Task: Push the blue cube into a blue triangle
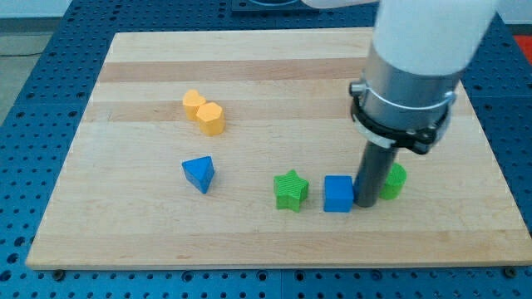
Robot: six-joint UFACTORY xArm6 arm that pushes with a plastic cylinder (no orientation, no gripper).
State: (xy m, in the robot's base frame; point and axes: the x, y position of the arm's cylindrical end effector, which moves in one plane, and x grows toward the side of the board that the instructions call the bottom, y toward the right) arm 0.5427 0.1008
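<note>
Nearest the view's bottom edge runs the front rim of a pale wooden board (249,249), resting on a blue perforated table (25,124) that shows around its sides. Just above that rim, a row of small blocks sits on the board. From the view's left: a blue triangle (199,174), lying well apart from the others; then a green star (290,190); then the blue cube (338,194), just beside the star with a narrow gap between them. My tip (366,202) stands immediately at the view's right of the blue cube, touching or nearly touching its side; I cannot tell which. Behind the rod, partly hidden by it, is a green block (394,180) whose shape I cannot make out. So my tip sits between the blue cube and this green block. The rod has nothing to open or close; it is a plain dark post holding nothing, its end down at the board. Farther back, toward the view's top left, two orange blocks (204,112), a heart and a hexagon, rest side by side. Above the rod rises the grey collar and white body of the arm (416,58), filling the view's top right
</note>
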